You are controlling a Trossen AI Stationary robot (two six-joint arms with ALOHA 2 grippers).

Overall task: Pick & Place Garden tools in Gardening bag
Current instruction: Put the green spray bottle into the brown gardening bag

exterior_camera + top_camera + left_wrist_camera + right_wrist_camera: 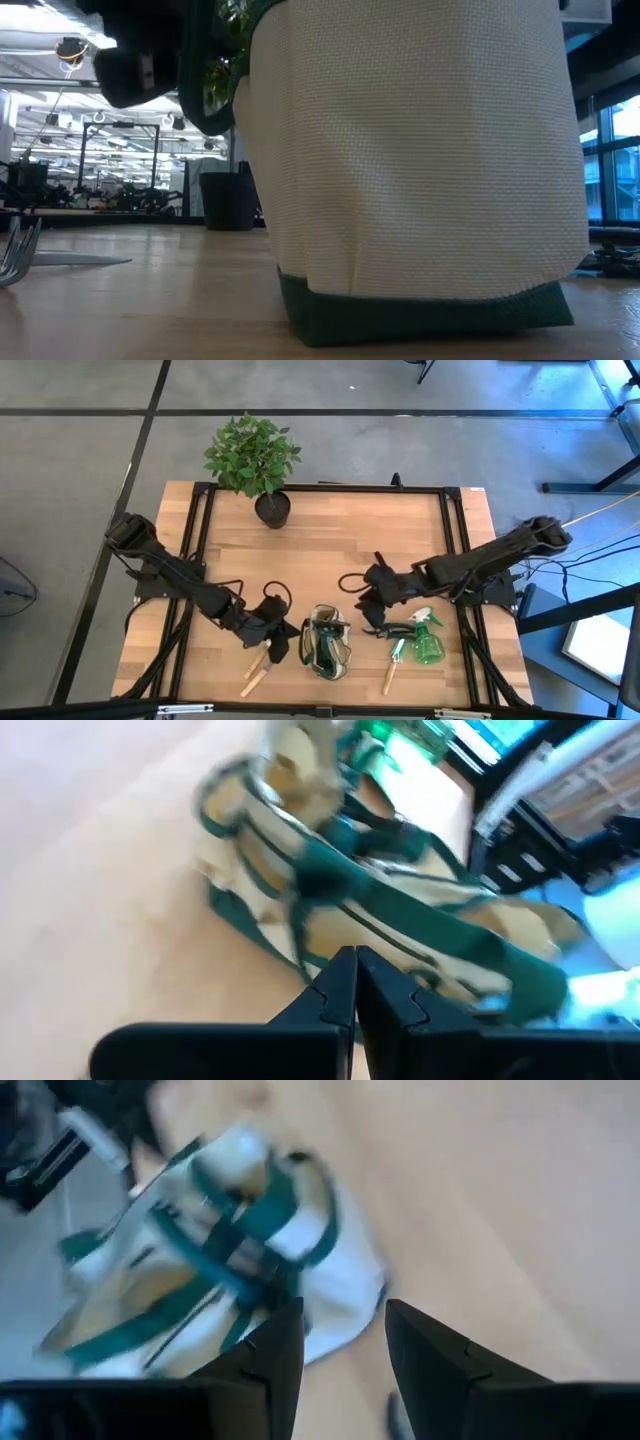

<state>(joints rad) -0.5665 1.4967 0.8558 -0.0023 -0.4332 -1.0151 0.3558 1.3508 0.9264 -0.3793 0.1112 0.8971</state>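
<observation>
Your small round green-and-tan fabric gardening bag (327, 644) stood at six o'clock on the wooden table (330, 550). The wooden-handled trowel (256, 672), green spray bottle (429, 642) and dark pruners (385, 628) still lay outside. Your left gripper (282, 638), at nine o'clock of it, was pressed together, empty; your right gripper (368, 622), at two o'clock, stood half spread, holding nothing.

Both arms reach in toward the middle, elbows bent and out to the sides. The left hand (277, 639) hovers well above the table near the front edge with its fingers (335, 988) pressed together. The right hand (372, 610) hangs a bit further back, fingers (275, 1345) parted with nothing between them.
</observation>
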